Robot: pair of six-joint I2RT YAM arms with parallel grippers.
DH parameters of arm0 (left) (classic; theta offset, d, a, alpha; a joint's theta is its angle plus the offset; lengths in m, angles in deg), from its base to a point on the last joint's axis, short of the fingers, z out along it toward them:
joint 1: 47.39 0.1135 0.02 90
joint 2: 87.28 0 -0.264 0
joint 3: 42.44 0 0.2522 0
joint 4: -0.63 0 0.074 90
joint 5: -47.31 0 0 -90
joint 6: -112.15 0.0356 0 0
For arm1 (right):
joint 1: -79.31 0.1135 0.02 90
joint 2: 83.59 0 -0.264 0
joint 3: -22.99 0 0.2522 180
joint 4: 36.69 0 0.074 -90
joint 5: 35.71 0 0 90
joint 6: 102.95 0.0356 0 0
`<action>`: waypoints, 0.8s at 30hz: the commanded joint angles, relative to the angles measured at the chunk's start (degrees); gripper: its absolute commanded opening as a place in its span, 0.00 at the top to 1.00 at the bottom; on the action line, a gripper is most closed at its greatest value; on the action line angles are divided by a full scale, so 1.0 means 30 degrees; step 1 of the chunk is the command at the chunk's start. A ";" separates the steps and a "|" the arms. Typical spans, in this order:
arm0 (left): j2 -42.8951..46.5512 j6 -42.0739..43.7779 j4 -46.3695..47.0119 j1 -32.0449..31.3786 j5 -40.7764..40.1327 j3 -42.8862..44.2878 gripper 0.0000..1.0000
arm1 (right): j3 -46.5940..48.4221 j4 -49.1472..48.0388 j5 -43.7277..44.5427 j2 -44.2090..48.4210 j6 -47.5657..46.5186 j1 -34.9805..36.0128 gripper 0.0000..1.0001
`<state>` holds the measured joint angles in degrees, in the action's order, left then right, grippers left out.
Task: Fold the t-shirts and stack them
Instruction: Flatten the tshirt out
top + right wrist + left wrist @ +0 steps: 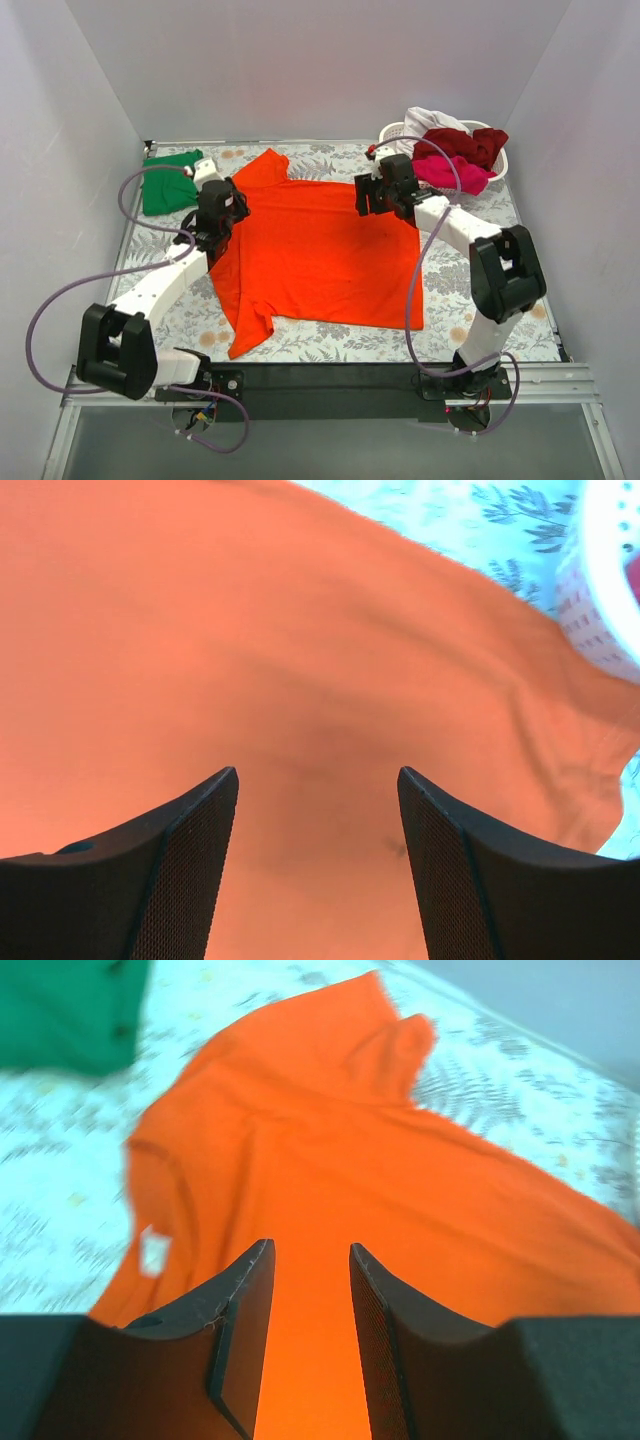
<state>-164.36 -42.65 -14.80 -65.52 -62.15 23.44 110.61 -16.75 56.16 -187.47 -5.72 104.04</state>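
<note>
A bright orange-red t-shirt [320,250] lies spread on the floral table, one sleeve toward the far left. My left gripper [233,200] is open and empty over the shirt's left shoulder; in the left wrist view its jaws [310,1260] stand apart above orange cloth [330,1140]. My right gripper [372,196] is open and empty over the shirt's far right edge; the right wrist view [318,780] shows only orange cloth [250,630] between the jaws. A folded green t-shirt [168,183] lies at the far left and shows in the left wrist view [70,1010].
A white lattice basket [500,160] at the far right corner holds white [430,120], dark red [470,145] and magenta [455,175] shirts; its rim shows in the right wrist view [600,580]. White walls enclose the table on three sides.
</note>
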 commanded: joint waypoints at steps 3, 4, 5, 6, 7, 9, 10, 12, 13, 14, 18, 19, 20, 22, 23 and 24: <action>0.3329 -0.2335 -0.2663 -0.0748 -0.3118 -0.3389 0.66 | -0.3553 -0.1383 -0.0476 0.3211 0.0403 0.0486 0.41; 0.3861 -0.2743 -0.3216 -0.1188 -0.3731 -0.3833 0.66 | -0.3992 -0.1413 -0.0447 0.3625 0.0434 0.0516 0.41; 0.4302 -0.3095 -0.3512 -0.1570 -0.4288 -0.4243 0.66 | -0.4954 -0.1443 -0.0302 0.4064 0.0463 0.0516 0.41; 0.5002 -0.3969 -0.3892 -0.2270 -0.4380 -0.4596 0.67 | -0.5341 -0.1443 0.0163 0.4880 0.0463 0.0516 0.41; 0.5328 -0.4355 -0.4853 -0.2683 -0.4584 -0.4947 0.68 | -0.5780 -0.1472 0.0371 0.5266 0.0521 0.0487 0.41; 0.5885 -0.5696 -0.6116 -0.4054 -0.6040 -0.5038 0.69 | -0.6745 -0.1472 0.0810 0.6288 0.0522 0.0487 0.41; 0.6294 -0.6228 -0.7630 -0.4499 -0.6631 -0.5068 0.69 | -0.7041 -0.1472 0.0842 0.6614 0.0522 0.0516 0.41; 0.6736 -0.7400 -0.8900 -0.5203 -0.7425 -0.5301 0.69 | -0.7887 -0.1501 0.0784 0.7432 0.0696 0.0516 0.40; 0.7231 -0.8537 -0.9660 -0.5236 -0.7370 -0.5592 0.69 | -0.8154 -0.1618 0.0754 0.7641 0.0785 0.0487 0.40; 0.7497 -0.9041 -0.9928 -0.5236 -0.7283 -0.6233 0.69 | -0.8447 -0.1677 0.0754 0.7875 0.0959 0.0487 0.40; 0.8494 -1.0627 -1.0225 -0.5236 -0.7018 -0.7264 0.66 | -0.9678 -0.2462 0.0579 0.8812 0.1166 0.0487 0.40; 0.8467 -1.0773 -0.9934 -0.5207 -0.7424 -0.7439 0.65 | -0.9970 -0.2526 0.0549 0.8901 0.1166 0.0487 0.40; 0.8234 -1.0804 -0.9728 -0.5207 -0.7428 -0.7615 0.64 | -1.0060 -0.2556 0.0520 0.9018 0.1108 0.0487 0.40; 0.7649 -1.0775 -0.9406 -0.5060 -0.6963 -0.7500 0.64 | -1.0265 -0.2556 0.0578 0.9282 0.1049 0.0487 0.40; 0.6892 -1.0775 -0.9259 -0.5060 -0.6872 -0.7442 0.64 | -1.0382 -0.2556 0.0636 0.9399 0.1049 0.0487 0.39; 0.6565 -1.0833 -0.9083 -0.5031 -0.6872 -0.7412 0.64 | -1.0413 -0.2556 0.0666 0.9487 0.1049 0.0487 0.39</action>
<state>-142.17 -72.44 -42.86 -80.89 -81.21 0.84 79.90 -21.56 57.54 -161.26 -2.93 105.64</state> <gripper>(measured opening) 0.360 0.603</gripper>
